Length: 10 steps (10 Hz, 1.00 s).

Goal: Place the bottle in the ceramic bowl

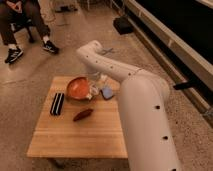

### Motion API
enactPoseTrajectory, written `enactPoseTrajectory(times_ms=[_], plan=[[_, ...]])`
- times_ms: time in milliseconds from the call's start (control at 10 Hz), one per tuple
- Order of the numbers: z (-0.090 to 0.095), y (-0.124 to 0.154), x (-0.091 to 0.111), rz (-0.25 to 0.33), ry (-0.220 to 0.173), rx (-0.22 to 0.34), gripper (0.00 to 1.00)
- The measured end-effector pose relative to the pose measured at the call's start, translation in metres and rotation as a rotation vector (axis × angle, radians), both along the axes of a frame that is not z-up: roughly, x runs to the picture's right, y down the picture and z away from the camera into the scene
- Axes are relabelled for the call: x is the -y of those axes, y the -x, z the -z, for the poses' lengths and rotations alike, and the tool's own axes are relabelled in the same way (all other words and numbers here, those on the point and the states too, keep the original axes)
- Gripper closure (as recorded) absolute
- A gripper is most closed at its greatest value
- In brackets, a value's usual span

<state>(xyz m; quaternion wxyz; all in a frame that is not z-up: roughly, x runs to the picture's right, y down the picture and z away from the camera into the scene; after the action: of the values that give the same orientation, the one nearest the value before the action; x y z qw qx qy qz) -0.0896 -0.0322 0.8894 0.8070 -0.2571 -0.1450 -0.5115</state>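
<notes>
Our hand (95,88) hangs low at the right edge of the bowl (78,88), under the bent white arm (107,65); we cannot tell how it is set. The bottle (96,82) shows only as a pale shape at the hand, just beside the bowl's rim. On the wooden worktop (80,135) lie a black oblong (57,103), a brown piece (82,115) and a blue thing (107,93).

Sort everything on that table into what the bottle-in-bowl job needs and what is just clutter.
Job:
bottle, at the bowl's right edge
ceramic bowl
gripper, down by the bottle

Clutter:
black flat object, left of the bowl
dark reddish oblong item, in front of the bowl
blue item, right of the bottle
</notes>
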Motion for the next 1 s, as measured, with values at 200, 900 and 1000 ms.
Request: enactPoseTrajectory(times_ms=[200,900,1000], plan=[[-0.006,0.012,0.006,0.021,-0.007,0.005,0.59],[-0.022,0.016,0.002,0.032,-0.018,-0.011,0.31],[-0.023,0.015,0.000,0.037,-0.019,-0.012,0.31]])
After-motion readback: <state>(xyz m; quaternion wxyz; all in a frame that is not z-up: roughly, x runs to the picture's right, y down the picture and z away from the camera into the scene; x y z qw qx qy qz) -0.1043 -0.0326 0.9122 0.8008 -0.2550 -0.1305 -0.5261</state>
